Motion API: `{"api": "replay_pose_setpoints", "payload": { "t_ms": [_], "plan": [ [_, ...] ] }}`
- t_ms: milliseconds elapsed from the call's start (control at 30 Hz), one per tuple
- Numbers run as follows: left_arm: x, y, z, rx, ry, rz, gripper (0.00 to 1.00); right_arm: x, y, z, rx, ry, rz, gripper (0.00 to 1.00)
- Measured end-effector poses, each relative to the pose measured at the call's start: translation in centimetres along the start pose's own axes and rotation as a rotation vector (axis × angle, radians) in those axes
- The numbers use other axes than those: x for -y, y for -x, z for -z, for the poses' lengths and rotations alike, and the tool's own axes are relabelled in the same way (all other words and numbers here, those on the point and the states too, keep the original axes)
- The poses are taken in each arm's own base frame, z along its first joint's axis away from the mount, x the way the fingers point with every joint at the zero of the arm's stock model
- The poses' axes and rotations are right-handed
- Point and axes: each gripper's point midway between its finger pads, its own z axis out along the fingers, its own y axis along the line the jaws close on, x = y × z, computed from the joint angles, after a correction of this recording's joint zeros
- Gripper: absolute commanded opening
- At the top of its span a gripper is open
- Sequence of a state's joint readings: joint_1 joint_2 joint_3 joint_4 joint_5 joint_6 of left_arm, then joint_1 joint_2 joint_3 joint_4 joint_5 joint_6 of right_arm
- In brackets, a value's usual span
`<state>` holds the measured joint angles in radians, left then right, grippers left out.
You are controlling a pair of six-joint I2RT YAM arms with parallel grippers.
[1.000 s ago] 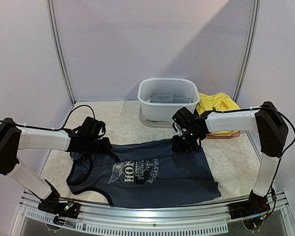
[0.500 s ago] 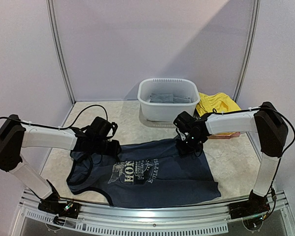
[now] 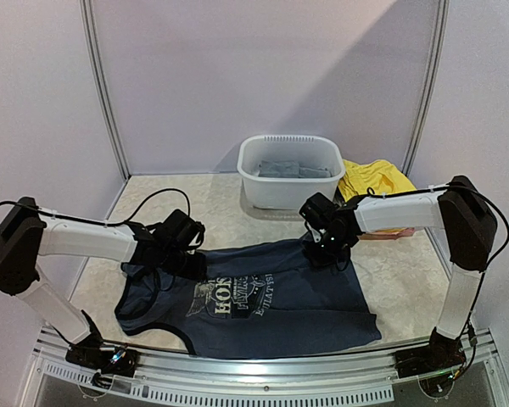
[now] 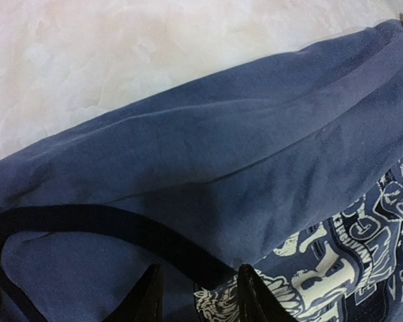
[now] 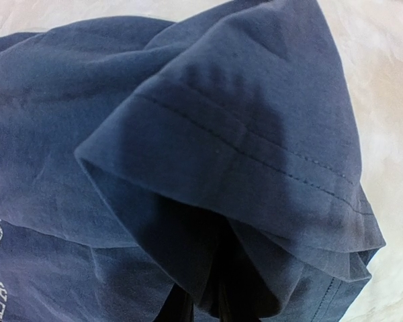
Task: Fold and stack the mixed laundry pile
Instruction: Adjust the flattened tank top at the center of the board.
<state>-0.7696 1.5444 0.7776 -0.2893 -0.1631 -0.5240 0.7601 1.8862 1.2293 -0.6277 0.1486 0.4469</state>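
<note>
Robot test booth, lab-type, not a home. Plain pale wall panels [image 3: 263, 68] set in slim metal posts [image 3: 102, 85] box in a marble-look tabletop [image 3: 212, 203]. Left arm [image 3: 76, 242] and right arm [image 3: 399, 208] are bolted along the bottom of the frame by a slotted metal rail [image 3: 254, 392]. Only domestic props: navy tank top [image 3: 271, 314], other laundry, white basin [image 3: 284, 191].

R wrist view: right gripper [image 3: 325, 248] fingertips at a lifted fold of the navy tank top [image 5: 208, 134]. Only the tips show at the bottom edge, so grip can't be told.

L wrist view: left gripper [image 4: 201, 295] fingers [image 4: 152, 298] cut off by bottom edge, tips only. Black strap binding [image 4: 87, 225] runs in betw. them; pinched or not, unclear. White chest print [image 4: 336, 261] cut by right and bottom edges.

Top view: print too small to read in full. Reddish cloth [image 3: 386, 233] mostly under right arm [image 3: 399, 208]. Grey garment [image 3: 293, 169] part hidden by white basin [image 3: 280, 193] wall.
</note>
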Motion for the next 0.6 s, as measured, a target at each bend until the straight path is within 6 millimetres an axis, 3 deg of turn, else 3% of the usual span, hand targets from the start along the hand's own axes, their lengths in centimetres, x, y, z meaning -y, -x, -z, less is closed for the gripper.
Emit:
{"api": "replay_pose_setpoints", "payload": {
  "t_ms": [200,300,367,500,600],
  "plan": [
    [0.4,-0.8,-0.7,-0.035,-0.018,0.001,0.41,0.2,-0.4,-0.2,-0.008,-0.008,-0.003,0.08],
    [0.7,-1.2,-0.9,-0.047,-0.032,0.001,0.38,0.4,-0.8,-0.4,-0.015,-0.015,-0.005,0.07],
    [0.8,-1.5,-1.1,-0.055,-0.035,0.003,0.32,0.5,-0.9,-0.5,-0.018,-0.018,-0.005,0.05],
    [1.1,-1.8,-1.9,-0.063,-0.046,0.004,0.00,0.5,-0.9,-0.5,-0.015,-0.017,-0.009,0.00],
    [1.3,-1.6,-2.0,-0.048,-0.057,0.007,0.00,0.6,-0.8,-0.5,-0.013,-0.019,-0.016,0.00]
  ]
}}
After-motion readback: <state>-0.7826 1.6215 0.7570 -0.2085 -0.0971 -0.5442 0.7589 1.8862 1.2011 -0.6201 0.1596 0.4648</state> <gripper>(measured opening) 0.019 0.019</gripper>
